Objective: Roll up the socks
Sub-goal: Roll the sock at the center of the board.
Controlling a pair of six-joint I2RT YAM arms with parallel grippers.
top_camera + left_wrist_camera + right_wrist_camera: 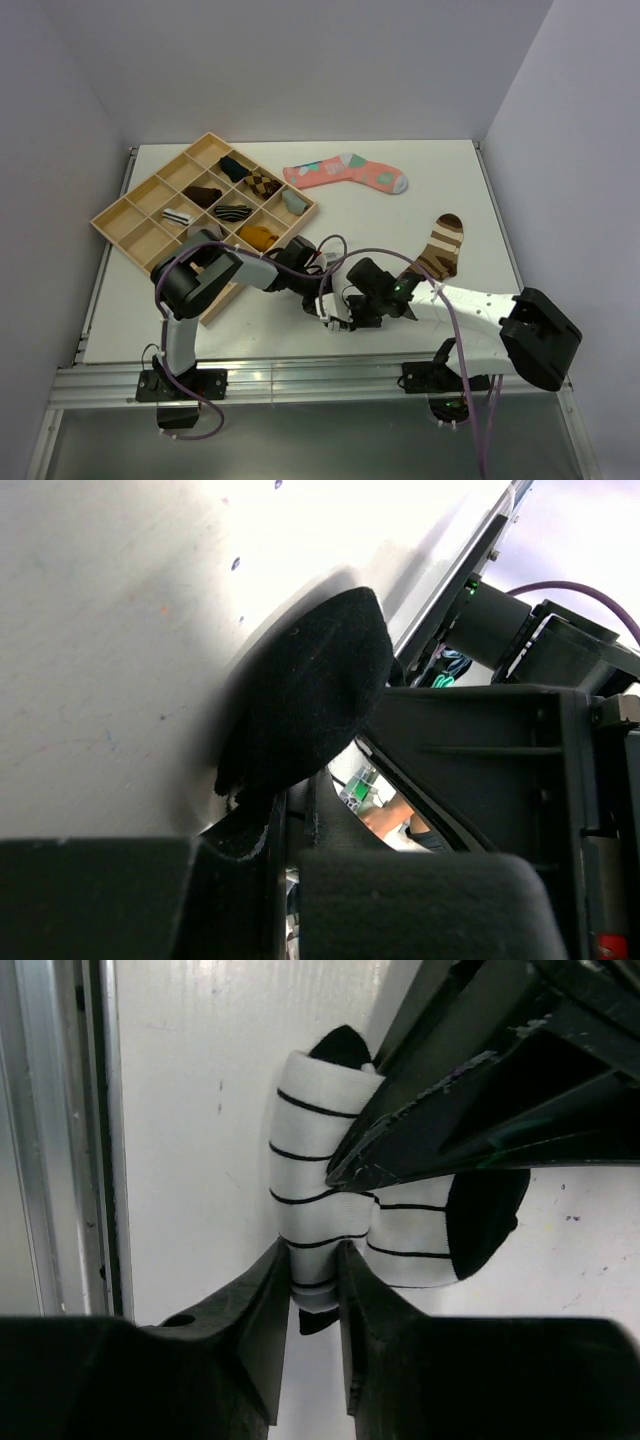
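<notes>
- White sock (320, 1140), with thin black stripes, lies bunched into a roll at the centre of the right wrist view, on the table (400, 205).
- Right gripper (314, 1256): jaws narrow, its 2 fingers pinching the roll's lower fold.
- Left gripper (345, 1172): closed, clamped across the roll from the upper right.
- Brown sock (443, 245) lies flat at centre right of the top view, apart from both grippers.
- Wooden tray (110, 222) of rolled socks sits upper left; a coral sock (345, 173) lies at upper centre.
</notes>
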